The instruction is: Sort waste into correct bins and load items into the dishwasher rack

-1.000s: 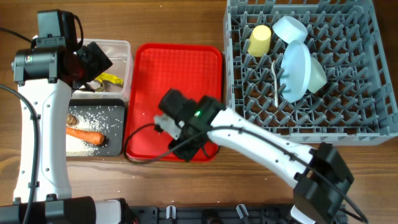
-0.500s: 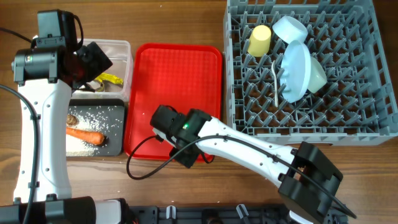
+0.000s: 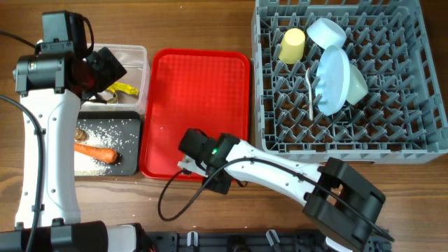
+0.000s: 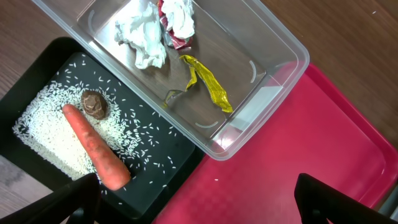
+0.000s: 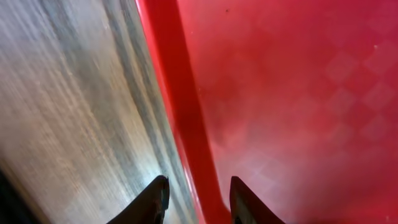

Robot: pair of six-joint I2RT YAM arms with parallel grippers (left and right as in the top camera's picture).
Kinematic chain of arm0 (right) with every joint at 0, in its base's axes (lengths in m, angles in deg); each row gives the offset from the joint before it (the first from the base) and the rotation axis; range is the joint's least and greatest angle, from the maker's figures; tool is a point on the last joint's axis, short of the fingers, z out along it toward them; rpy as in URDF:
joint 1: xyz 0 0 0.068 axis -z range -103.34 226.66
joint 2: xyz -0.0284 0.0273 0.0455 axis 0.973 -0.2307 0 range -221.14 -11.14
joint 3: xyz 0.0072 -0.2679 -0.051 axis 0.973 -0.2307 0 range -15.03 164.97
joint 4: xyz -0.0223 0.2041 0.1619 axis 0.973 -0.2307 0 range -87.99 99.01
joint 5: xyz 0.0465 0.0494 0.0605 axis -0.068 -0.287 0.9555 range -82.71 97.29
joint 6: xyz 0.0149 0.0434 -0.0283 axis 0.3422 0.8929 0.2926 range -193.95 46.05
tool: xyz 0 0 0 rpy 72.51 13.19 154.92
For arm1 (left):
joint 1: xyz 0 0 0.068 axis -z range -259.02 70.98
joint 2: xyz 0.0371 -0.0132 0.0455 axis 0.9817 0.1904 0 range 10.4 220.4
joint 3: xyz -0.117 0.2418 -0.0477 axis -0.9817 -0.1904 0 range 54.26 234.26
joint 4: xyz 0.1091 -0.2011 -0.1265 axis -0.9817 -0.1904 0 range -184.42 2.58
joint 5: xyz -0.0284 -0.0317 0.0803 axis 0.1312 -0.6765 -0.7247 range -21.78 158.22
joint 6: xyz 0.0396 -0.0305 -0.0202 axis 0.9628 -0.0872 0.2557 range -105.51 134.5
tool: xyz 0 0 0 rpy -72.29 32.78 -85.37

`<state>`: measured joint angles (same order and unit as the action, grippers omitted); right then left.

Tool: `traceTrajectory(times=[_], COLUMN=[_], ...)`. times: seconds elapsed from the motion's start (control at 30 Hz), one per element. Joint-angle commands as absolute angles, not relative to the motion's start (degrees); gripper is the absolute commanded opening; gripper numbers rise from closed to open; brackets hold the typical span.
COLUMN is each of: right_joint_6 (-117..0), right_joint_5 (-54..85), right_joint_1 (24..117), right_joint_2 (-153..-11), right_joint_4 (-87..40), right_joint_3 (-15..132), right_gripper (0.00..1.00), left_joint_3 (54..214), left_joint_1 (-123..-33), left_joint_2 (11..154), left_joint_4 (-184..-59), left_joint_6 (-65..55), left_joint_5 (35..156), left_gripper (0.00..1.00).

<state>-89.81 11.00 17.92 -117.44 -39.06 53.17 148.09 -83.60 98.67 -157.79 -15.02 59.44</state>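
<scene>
Two bins sit left on the wooden table [image 3: 203,17]. The clear tub [image 4: 273,43] holds white paper [image 4: 144,34] and wrappers [image 4: 208,84]. The black tray [image 4: 37,68] holds the carrot [image 4: 96,149], rice [image 4: 37,127] and brown lump [image 4: 94,103].

Left gripper [image 4: 199,205]: above the bins, jaws wide, empty.

Right gripper [image 5: 196,196]: jaws narrowly parted astride the red tray's [image 5: 186,118] near rim. Contact is unclear and the view is blurred.

Rack [image 3: 420,140]: at the right, loaded, its far edge cut off.

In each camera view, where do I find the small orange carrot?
Overhead: small orange carrot at lower left, in the shallow black rectangular tray.
Left wrist: carrot at lower left, in that tray.
Right wrist: not in it.
Shared landmark: the flat red plastic serving tray, in all three views.
</scene>
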Motion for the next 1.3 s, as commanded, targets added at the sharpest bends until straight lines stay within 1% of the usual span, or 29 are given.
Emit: traceTrajectory(times=[0.0, 0.1, 0.17, 0.33, 0.4, 0.67, 0.9, 0.93, 0.97, 1.0, 1.1, 1.27], right_joint_6=[-92.43, -92.30, -91.76, -91.74, -91.71, -91.74, -91.69, -91.74, -91.69, -91.69, -91.84, -91.93], right_joint_5=[8.92, 8.92, 8.11, 1.03, 0.61, -3.80, -3.63, -3.63, -3.63, -3.60, -1.55, 4.00], right_joint_1=[17.79, 17.79, 17.79, 17.79, 17.81, 17.86, 17.86, 17.86, 17.86, 17.86, 17.86, 17.83], right_joint_2=[-118.66, -118.66, -118.66, -118.66, -118.66, -118.66, -118.66, -118.66, -118.66, -118.66, -118.62, -118.38], right_joint_4=[-35.78, -34.62, -34.52, -34.71, -34.87, -35.87, -35.85, -35.83, -35.83, -35.83, -35.85, -36.11], right_joint_3=[49.66, 48.63, 48.63, 48.63, 48.63, 48.63, 48.65, 48.65, 48.65, 48.65, 48.65, 48.87], right_gripper=[0.34, 0.32, 0.28, 0.27, 0.25, 0.25, 0.35, 0.44, 0.58, 0.63, 0.68, 0.71], left_joint_3=[148.78, 148.78, 148.78, 148.78, 148.78, 148.78, 148.78, 148.78, 148.78, 148.78, 148.78, 148.78], left_joint_1=[-83.80, -83.80, -83.80, -83.80, -83.80, -83.80, -83.80, -83.80, -83.80, -83.80, -83.80, -83.80], left_joint_2=[98.17, 98.17, 98.17, 98.17, 98.17, 98.17, 98.17, 98.17, 98.17, 98.17, 98.17, 98.17], left_joint_4=[-157.70, -157.70, -157.70, -157.70, -157.73, -157.73, -157.70, -157.73, -157.73, -157.73, -157.73, -157.73], left_joint_6=[-16.01, -15.98, -15.98, -16.01, -15.98, -15.98, -15.98, -15.98, -15.98, -15.98, -15.98, -15.98], left_joint_5=[58.70, 58.70, 58.70, 58.70, 58.70, 58.70, 58.70, 58.70, 58.70, 58.70, 58.70, 58.70], left_gripper=[1.00, 1.00, 1.00, 1.00, 1.00, 1.00, 1.00, 1.00, 1.00, 1.00, 1.00, 1.00])
